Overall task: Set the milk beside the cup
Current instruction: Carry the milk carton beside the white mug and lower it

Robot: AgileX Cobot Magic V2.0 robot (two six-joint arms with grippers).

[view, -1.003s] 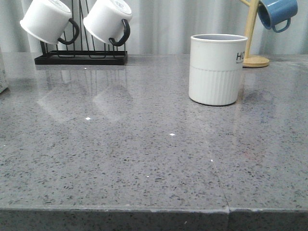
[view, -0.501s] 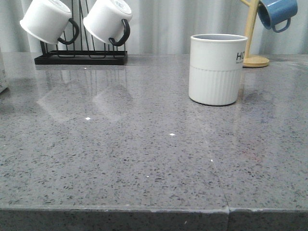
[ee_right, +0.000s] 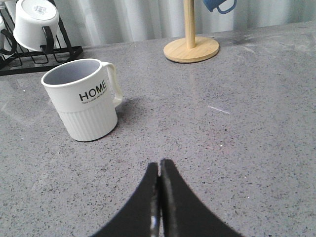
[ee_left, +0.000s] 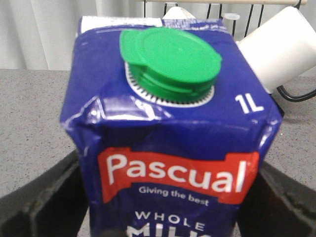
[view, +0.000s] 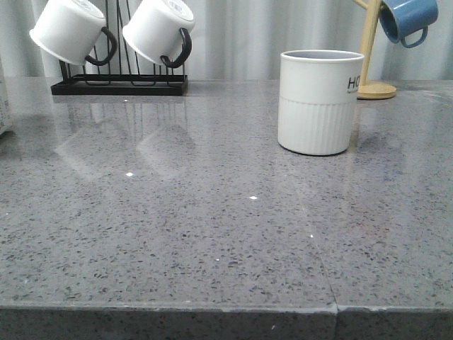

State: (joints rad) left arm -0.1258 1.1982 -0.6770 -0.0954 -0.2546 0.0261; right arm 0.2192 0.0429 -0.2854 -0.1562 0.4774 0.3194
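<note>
Your milk [ee_left: 170, 128] stands between the left gripper's [ee_left: 163, 207] two black fingers [ee_left: 44, 202], which flank the carton's sides; the lower part of the carton is cut off, so you cannot tell whether the fingers press on it. Its blue top carries a green screw cap [ee_left: 170, 61], "1L" in white, a red band reading "Pascual", then "Giving the best" and "WHOLE MILK" below. In the front view you see only a sliver of the carton [view: 3, 106] at the worktop's left edge, well apart from the cup [view: 318, 101]. The cup stands upright toward the back right of the grey speckled worktop [view: 212, 234], ribbed below, smooth above, with "HO" showing at its right side. Your right wrist view reads the full word "HOME" with a line of print too small to read beneath it, and shows a white handle on the cup [ee_right: 84, 98]. The right gripper [ee_right: 159, 197] hovers over bare worktop near the cup, its fingers pressed together on nothing. Along the back edge, two white mugs [view: 113, 30] with black handles hang on a black rack [view: 119, 85] at the left, and a blue mug [view: 407, 20] hangs on a wooden stand [view: 371, 71] at the right.
</note>
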